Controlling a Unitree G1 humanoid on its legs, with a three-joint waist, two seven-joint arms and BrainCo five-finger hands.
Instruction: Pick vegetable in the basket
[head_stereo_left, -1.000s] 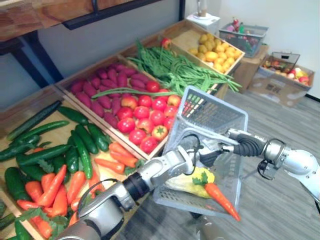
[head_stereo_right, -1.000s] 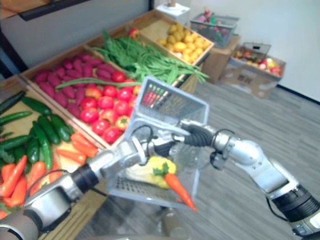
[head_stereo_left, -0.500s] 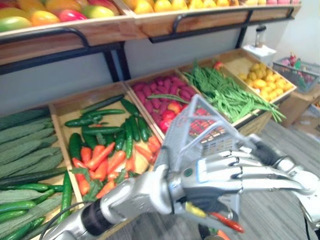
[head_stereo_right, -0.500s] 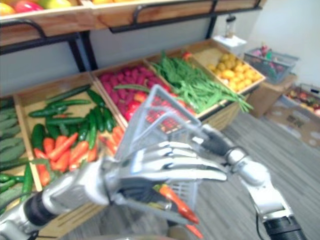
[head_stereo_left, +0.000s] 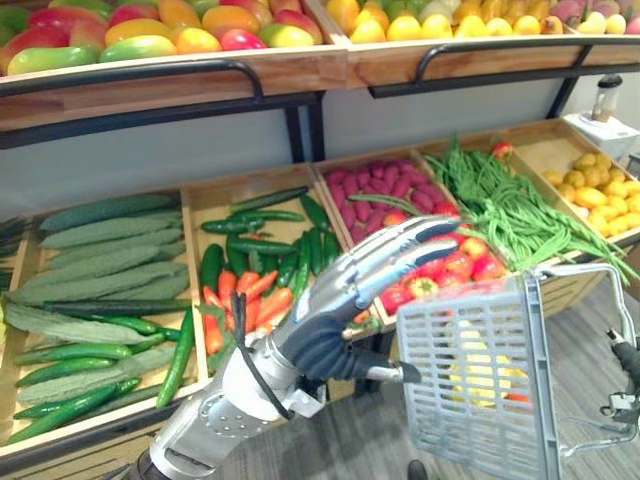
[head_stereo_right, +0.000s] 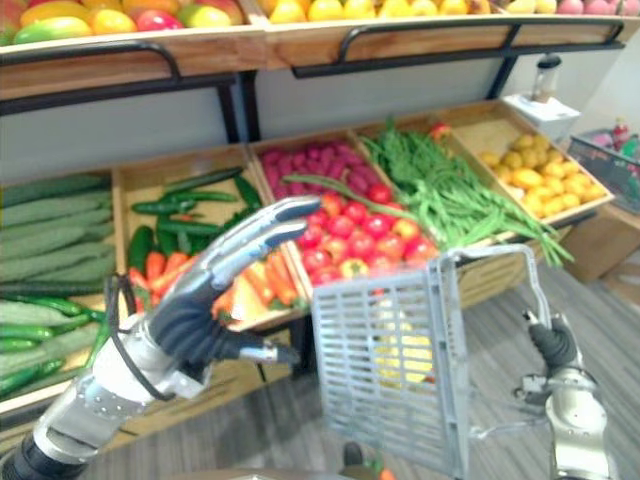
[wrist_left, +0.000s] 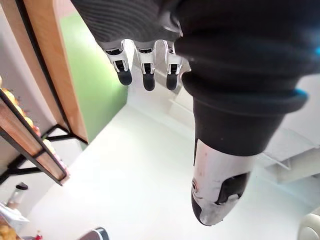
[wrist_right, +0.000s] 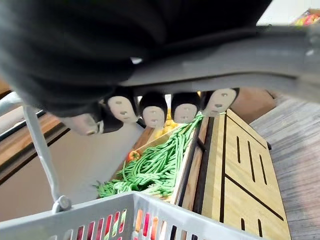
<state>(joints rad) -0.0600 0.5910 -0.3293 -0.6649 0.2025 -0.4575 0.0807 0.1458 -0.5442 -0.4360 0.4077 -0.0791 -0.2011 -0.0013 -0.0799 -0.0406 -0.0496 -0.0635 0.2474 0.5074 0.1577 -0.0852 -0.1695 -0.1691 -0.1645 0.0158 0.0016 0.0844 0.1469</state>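
**Left hand open beside the basket, right hand on the handle**

Left eye view: the left hand (head_stereo_left: 325, 345) is raised in front of the produce crates, palm turned towards the basket and fingers (head_stereo_left: 400, 250) stretched out straight, with nothing in it. Its thumb tip is just beside the grey basket (head_stereo_left: 470, 340); whether they touch cannot be told. The basket hangs tilted, its mesh side facing the camera. A yellow vegetable (head_stereo_left: 480, 368) lies inside and shows through the mesh. Behind are cucumbers (head_stereo_left: 250, 245), carrots (head_stereo_left: 240, 295), tomatoes (head_stereo_left: 455, 265) and beans (head_stereo_left: 510, 210), each in a wooden crate. A shelf (head_stereo_left: 200, 75) of fruit runs above them.

Right eye view: the right hand (head_stereo_right: 553, 345) sits at the middle of the handle (head_stereo_right: 490, 250), which arches over the basket's top.

Left wrist view: the fingers reach out straight and the thumb (wrist_left: 217, 195) stands well apart from them, around nothing.

Right wrist view: the right hand's fingers (wrist_right: 185, 111) are curled round the grey handle bar. Past them are the basket's rim and the beans.
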